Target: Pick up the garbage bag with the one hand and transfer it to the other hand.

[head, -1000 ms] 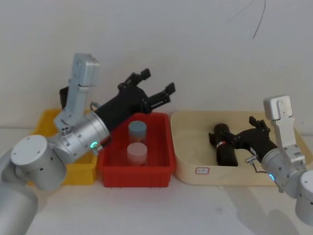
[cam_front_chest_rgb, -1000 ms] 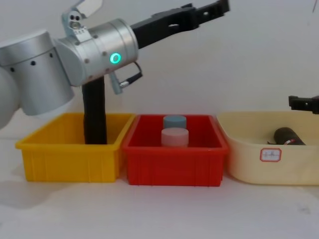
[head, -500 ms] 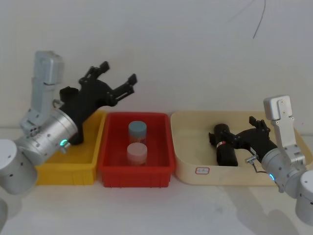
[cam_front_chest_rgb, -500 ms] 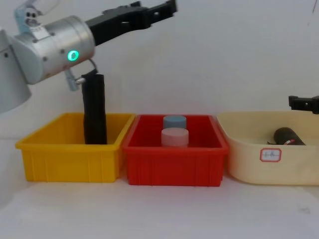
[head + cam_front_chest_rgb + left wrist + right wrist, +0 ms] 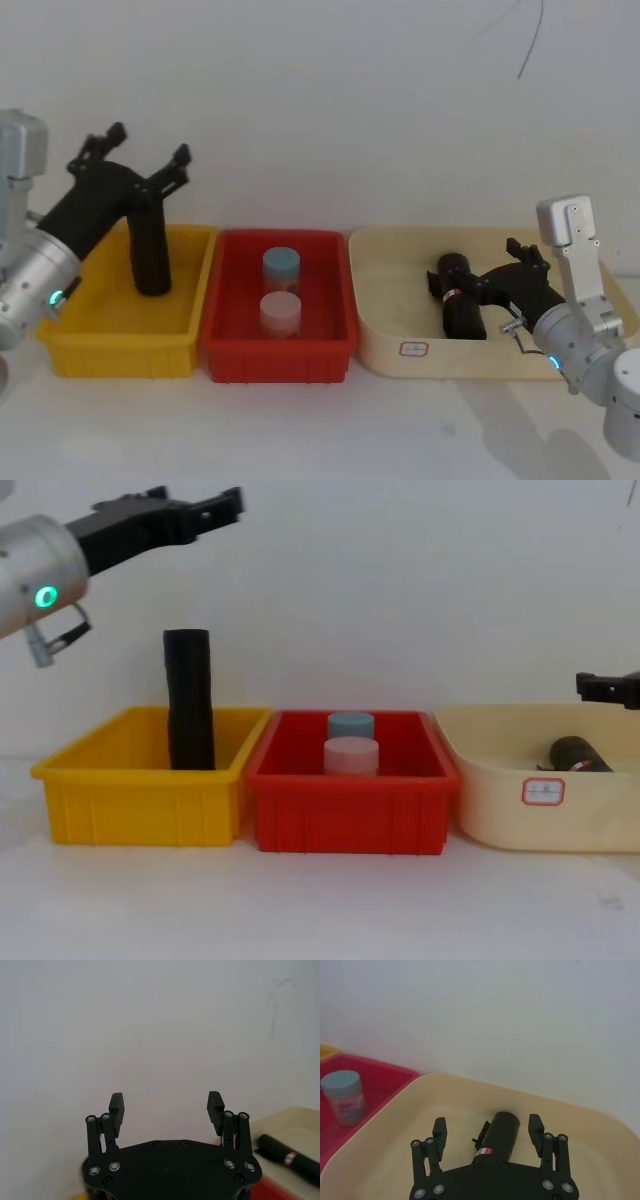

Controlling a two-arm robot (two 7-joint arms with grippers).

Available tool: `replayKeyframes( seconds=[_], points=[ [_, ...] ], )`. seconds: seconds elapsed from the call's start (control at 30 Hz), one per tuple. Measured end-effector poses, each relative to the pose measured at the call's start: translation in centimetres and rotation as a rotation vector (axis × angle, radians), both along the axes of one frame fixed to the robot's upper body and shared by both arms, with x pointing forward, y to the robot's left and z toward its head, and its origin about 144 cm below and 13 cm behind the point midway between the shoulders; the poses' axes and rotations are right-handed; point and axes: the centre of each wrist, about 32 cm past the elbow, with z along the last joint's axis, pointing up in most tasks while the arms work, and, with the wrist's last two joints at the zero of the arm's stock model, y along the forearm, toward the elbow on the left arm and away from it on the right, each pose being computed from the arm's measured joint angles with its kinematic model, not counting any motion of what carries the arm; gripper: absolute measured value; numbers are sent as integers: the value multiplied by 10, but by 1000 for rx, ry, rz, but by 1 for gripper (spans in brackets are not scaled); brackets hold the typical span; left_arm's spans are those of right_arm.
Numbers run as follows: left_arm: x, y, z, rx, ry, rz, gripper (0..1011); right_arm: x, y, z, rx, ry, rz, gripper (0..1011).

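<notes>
Head view: the garbage bag (image 5: 462,312) lies in the cream tray (image 5: 470,358) at right of frame. The right gripper (image 5: 488,1130) sits at its banded end, fingers spread wide and clear of it. Upper left, the left gripper (image 5: 148,142) hangs agape above the yellow bin (image 5: 120,355).

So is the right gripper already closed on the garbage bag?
No, the right gripper is open, its fingers standing apart with clear gaps on either side of the garbage bag.

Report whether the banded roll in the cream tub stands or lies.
Lying: the roll rests on its side on the tub floor.
</notes>
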Motion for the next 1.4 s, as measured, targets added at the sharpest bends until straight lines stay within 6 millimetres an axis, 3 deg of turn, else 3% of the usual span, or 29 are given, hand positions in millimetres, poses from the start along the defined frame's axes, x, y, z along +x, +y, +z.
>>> replayKeyframes(
  seconds=[0.33, 0.67, 1.4],
  points=[
    [-8, 22, -2, 8, -2, 100, 1002, -3, 8, 0, -16, 17, 89, 1002],
    [-12, 30, -2, 11, -5, 139, 1001, -1, 23, 1, -31, 56, 206, 1001],
    [-15, 36, -3, 15, -6, 167, 1002, 29, 55, 20, 12, 180, 427, 1001]
  ],
)
